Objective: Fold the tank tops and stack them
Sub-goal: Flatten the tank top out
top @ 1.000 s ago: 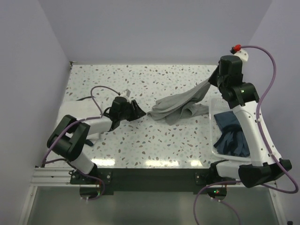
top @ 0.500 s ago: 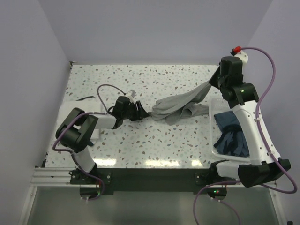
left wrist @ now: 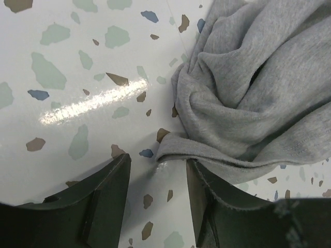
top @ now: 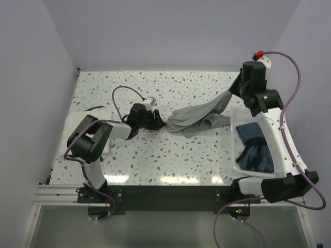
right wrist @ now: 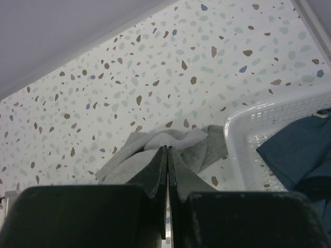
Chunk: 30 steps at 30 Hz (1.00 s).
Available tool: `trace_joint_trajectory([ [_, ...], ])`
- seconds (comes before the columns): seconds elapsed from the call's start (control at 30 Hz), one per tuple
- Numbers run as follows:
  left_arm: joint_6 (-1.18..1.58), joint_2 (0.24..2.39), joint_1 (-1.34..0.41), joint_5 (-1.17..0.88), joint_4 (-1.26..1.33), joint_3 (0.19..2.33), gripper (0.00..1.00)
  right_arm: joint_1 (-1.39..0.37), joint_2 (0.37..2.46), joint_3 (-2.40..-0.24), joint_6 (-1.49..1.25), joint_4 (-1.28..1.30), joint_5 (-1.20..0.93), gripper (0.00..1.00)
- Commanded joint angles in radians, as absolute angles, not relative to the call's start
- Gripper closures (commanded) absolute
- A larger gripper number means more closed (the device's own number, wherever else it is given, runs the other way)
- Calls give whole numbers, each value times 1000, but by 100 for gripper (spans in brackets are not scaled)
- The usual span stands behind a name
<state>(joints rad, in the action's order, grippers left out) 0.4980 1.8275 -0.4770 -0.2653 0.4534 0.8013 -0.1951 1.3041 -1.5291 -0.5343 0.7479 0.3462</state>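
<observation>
The light grey tank top (top: 194,120) lies bunched mid-table, with one end drawn up and to the right. My right gripper (top: 234,92) is shut on that raised end; in the right wrist view the cloth (right wrist: 124,161) hangs below the closed gripper (right wrist: 167,151). My left gripper (top: 159,123) is open, low on the table at the heap's left edge. In the left wrist view the gripper (left wrist: 158,173) stands just short of a grey hem (left wrist: 178,150), and the right finger (left wrist: 217,206) touches the cloth's edge. I cannot make out the white tank top for sure.
A white lattice basket (top: 234,135) at the right holds dark blue garments (top: 253,150); it also shows in the right wrist view (right wrist: 248,135). A flat white patch (top: 85,112) lies at the table's left edge, partly behind the left arm. Walls close the table's back and sides.
My left gripper has moved a little right and down at the left edge of the grey heap. The right gripper has held the raised end almost still.
</observation>
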Motion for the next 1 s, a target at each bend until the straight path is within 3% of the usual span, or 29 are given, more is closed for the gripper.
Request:
trace_joint_trajectory([
  [0.0, 405, 1856, -491, -241, 544, 818, 48, -189, 1293, -1542, -534, 718, 324, 100],
  [0.6, 351, 1875, -549, -167, 598, 833, 53, -187, 1284, -1526, -537, 712, 307, 100],
  [0.8, 353, 1856, -552, -146, 597, 827, 67, -187, 1278, -1514, -537, 704, 302, 100],
  [0.97, 353, 1829, -557, -134, 594, 818, 87, -186, 1279, -1506, -538, 698, 301, 100],
])
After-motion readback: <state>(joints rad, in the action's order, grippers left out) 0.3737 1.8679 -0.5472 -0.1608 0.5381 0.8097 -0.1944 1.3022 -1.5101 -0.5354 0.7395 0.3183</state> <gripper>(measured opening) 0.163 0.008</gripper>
